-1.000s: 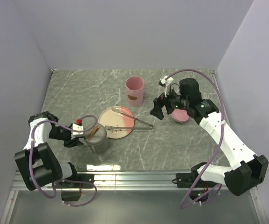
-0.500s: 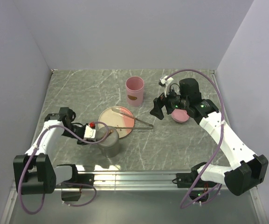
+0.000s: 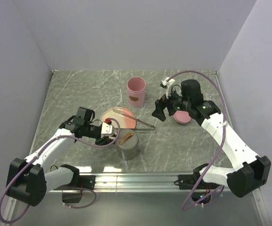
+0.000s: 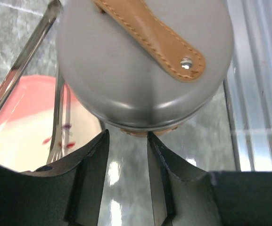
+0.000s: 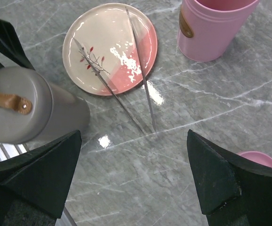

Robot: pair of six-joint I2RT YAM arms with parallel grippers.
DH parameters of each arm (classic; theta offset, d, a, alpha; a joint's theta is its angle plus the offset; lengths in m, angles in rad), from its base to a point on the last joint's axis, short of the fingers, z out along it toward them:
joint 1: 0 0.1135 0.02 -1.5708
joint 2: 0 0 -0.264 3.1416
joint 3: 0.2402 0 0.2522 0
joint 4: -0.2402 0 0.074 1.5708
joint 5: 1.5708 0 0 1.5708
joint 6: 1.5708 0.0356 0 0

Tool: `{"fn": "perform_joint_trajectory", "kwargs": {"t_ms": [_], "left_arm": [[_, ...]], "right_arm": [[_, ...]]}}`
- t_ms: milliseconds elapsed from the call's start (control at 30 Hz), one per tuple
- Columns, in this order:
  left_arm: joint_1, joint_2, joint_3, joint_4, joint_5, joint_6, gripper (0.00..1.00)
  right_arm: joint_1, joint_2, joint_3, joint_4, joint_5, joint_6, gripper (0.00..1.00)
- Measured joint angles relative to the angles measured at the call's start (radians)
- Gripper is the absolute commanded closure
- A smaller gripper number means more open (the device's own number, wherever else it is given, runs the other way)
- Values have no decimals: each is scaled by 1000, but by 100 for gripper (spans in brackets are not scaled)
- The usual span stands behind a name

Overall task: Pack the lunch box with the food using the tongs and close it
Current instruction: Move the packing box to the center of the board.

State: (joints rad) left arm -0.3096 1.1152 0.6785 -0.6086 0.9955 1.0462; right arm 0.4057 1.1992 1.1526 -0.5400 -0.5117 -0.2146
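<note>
The lunch box (image 3: pixel 127 146), a grey metal cylinder, stands shut under a lid with a brown leather strap (image 4: pixel 150 33), just in front of the plate (image 3: pixel 121 121). My left gripper (image 3: pixel 110 132) reaches it from the left, its fingertips (image 4: pixel 103 139) pinching a brown tab just under the lid's rim. The silver tongs (image 3: pixel 136 123) lie across the plate, their joined end on the table to the right (image 5: pixel 152 128). My right gripper (image 3: pixel 160 110) hovers open above the table right of the tongs, holding nothing (image 5: pixel 133 136). No food shows anywhere; the plate (image 5: pixel 103 42) looks bare.
A pink cup (image 3: pixel 136 92) stands behind the plate. A small pink bowl (image 3: pixel 182 117) sits under the right arm. Grey walls close in the marble table on three sides. A metal rail (image 3: pixel 140 179) runs along the near edge.
My left gripper has swept right along the table's front, carrying the lunch box from the left side to just in front of the plate. The right arm has stayed still.
</note>
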Motion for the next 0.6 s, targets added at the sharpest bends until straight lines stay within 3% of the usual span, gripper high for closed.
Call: {"fn": "perform_joint_trajectory", "kwargs": {"t_ms": [267,367,600], "left_arm": [[-80,-2,-35,276,-51,-369,57],[-83,-5,-3,241,-61,-384,56],[-42,-121,135,-5,-68,-339,52]], "right_arm": [[-3,-9,-8,-2,6,-4,0],[-15,-14,-8,-6,5,-8,0],[-40,-56,-8,-43,2,-30,0]]}}
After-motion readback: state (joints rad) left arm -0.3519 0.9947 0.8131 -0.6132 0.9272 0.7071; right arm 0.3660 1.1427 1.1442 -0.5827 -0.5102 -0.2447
